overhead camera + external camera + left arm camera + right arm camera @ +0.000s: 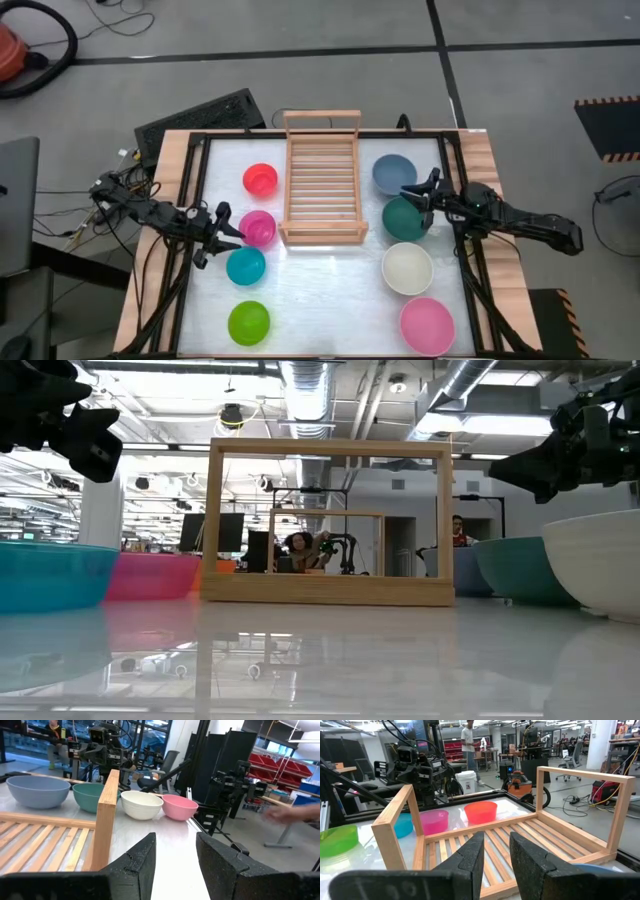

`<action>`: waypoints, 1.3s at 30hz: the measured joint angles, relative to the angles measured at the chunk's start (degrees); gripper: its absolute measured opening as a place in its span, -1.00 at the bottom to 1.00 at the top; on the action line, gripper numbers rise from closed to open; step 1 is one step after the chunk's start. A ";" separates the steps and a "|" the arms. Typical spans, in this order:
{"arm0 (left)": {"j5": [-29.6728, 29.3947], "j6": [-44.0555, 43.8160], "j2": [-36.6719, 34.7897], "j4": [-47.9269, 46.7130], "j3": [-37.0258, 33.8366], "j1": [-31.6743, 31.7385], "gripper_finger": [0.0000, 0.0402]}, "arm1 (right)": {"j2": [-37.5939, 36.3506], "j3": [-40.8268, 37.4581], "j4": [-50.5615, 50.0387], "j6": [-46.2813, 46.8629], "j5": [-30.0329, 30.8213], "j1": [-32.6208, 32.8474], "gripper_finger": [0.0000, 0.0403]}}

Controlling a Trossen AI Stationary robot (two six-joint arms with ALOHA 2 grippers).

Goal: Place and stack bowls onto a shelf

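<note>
The wooden shelf stands on the table at the far middle, with nothing on its slats. To its left the orange-red, magenta, cyan and lime green bowls rest on their bases. To its right rest the grey-blue, dark teal, cream-white and light pink bowls. My left gripper is open and empty, above the table just left of the magenta bowl. My right gripper is open and empty, above the gap between the grey-blue and teal bowls.
The table's black frame and wooden border run along both sides. A dark keyboard lies beyond the far left corner. People show in the room behind the table.
</note>
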 joint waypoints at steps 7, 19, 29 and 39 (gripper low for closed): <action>-5.36 6.09 -0.02 0.52 -0.01 -0.02 -0.37 | 0.00 0.00 0.00 0.00 0.00 0.00 -0.41; -30.80 -4.70 -0.02 15.38 -0.02 -0.02 -0.37 | 0.02 0.00 5.75 10.15 0.21 0.00 -0.41; -38.29 -16.97 -0.02 26.35 0.19 -0.01 -0.37 | -0.02 0.00 25.21 28.64 0.28 -0.02 -0.41; -44.13 -26.55 0.00 29.79 2.16 -0.01 -0.37 | 0.05 1.08 31.86 37.55 1.99 -0.19 -0.41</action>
